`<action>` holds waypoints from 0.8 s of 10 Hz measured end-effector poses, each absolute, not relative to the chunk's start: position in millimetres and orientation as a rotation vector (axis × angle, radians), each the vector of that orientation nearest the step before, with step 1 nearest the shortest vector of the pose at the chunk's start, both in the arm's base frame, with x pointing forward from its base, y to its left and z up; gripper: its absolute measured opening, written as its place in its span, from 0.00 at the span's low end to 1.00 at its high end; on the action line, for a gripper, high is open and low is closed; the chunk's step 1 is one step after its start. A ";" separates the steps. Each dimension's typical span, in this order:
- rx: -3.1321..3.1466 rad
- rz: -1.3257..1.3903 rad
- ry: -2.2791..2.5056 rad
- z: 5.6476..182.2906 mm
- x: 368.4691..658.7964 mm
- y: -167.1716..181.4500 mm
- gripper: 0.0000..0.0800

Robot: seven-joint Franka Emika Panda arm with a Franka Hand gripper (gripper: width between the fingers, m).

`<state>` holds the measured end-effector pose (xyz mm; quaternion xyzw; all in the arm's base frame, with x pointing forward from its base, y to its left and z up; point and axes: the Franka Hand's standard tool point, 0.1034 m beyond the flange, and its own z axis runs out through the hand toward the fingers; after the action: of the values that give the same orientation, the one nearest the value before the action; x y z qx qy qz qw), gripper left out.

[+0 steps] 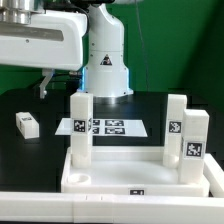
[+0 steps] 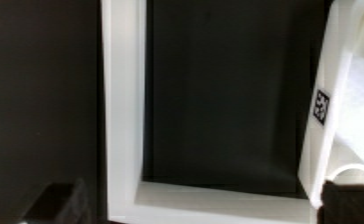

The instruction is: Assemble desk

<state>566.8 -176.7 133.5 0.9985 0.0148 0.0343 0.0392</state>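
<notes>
Desk tabletop point(image 1: 135, 176) sits low in frame with three legs point(image 1: 81, 128) already upright in corner sockets, the fourth leg point(image 1: 27, 124) lying loose at left, gripper jaws spread and empty.

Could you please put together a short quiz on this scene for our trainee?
1. How many legs stand upright in the tabletop?
2. True or false: the gripper holds a leg.
3. Where does the loose leg lie?
A. On the marker board
B. On the table, toward the exterior view's left of the tabletop
C. Inside the tabletop

Key: 1. Three. 2. False; it is open and empty. 3. B.
</notes>
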 end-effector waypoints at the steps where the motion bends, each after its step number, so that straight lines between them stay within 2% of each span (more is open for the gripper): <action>1: 3.059 0.104 0.062 131.7 564.4 -179.9 0.81; 2: 3.052 0.113 0.123 121.0 548.6 -194.7 0.81; 4: 3.079 0.033 0.055 79.3 493.0 -212.2 0.81; 8: 3.087 0.010 0.054 76.5 492.8 -211.8 0.81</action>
<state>492.8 -211.8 76.5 0.9995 0.0176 0.0032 0.0272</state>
